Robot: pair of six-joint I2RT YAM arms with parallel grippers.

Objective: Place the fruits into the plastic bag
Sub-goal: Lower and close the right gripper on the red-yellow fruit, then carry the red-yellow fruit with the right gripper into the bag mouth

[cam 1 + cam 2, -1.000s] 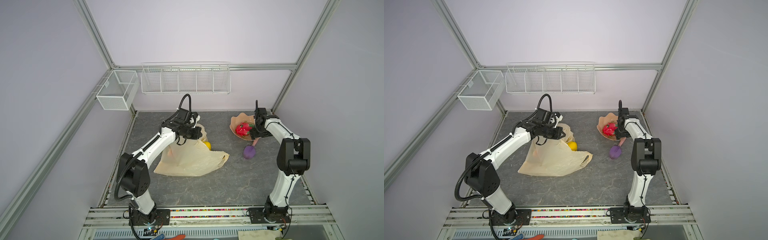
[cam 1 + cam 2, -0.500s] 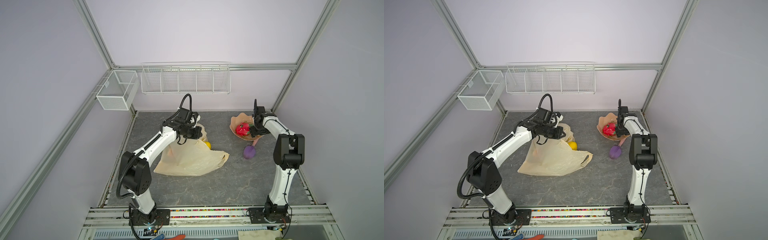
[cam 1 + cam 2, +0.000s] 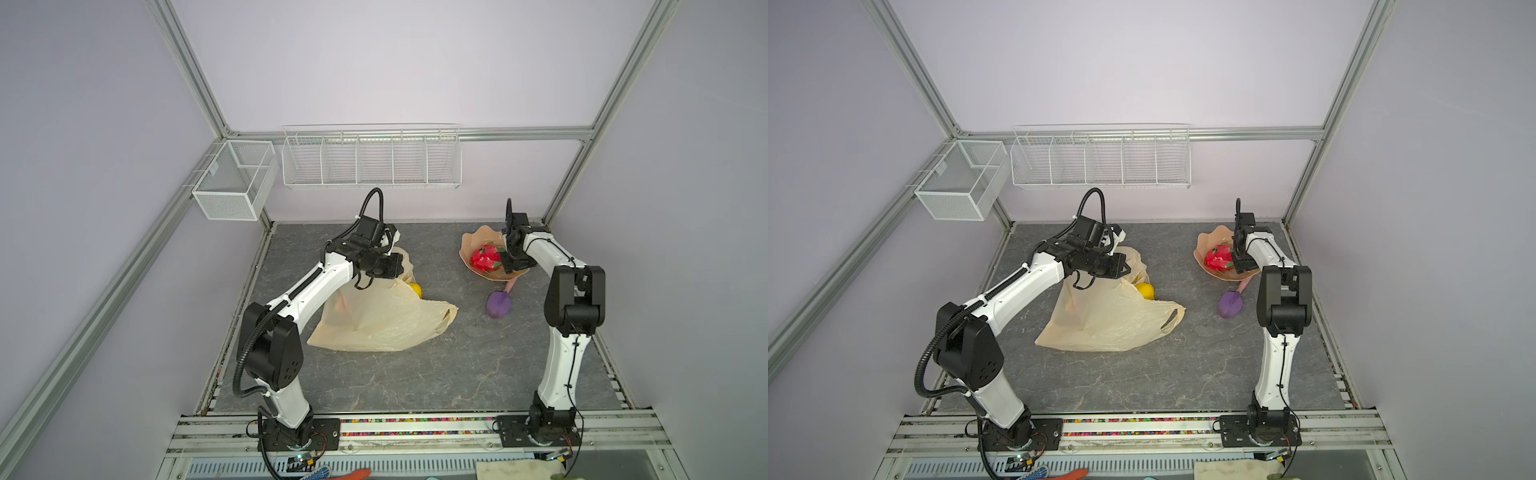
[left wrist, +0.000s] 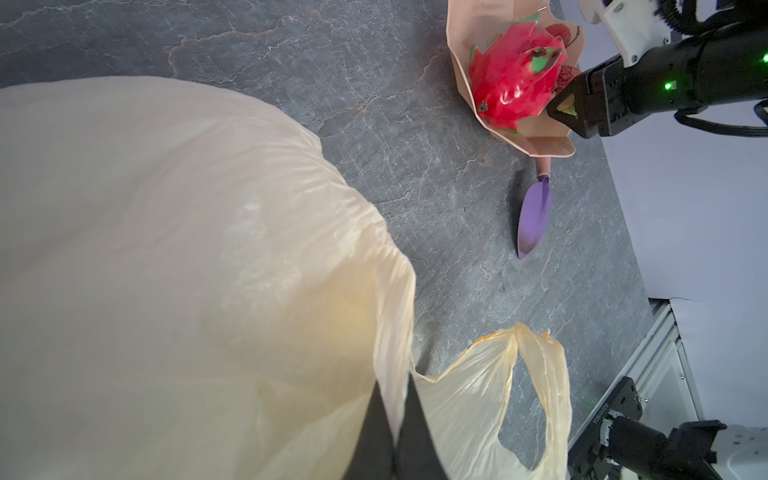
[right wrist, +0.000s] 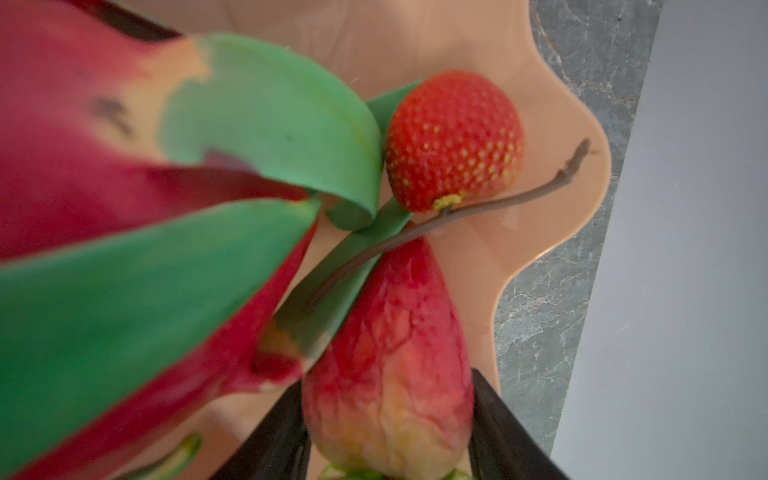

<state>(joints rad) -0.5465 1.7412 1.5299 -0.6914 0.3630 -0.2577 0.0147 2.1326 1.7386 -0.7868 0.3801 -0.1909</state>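
- Left tool: fully closed, pinching a fold of the plastic bag. The fold is lifted and the rest of the bag lies slumped on the surface.
- Bag: thin, crinkly, translucent cream-yellow film. One handle loop lies splayed flat.
- Yellow citrus: round and smooth, at the bag's far edge. Cannot tell whether it is inside or outside.
- Right tool: roughly half open, low over the pink dish, which is glossy with a wavy rim. Its dark fingers flank a wrinkled red-yellow fruit, at or very near both sides. Cannot tell whether they actually grip it.
- Also in the dish:
  - Dragon fruit, shiny red-pink skin with flat green scales.
  - Strawberry, seeded, touching one of those scales.
- Purple scoop: matte blade, just beside the dish on the grey veined surface.
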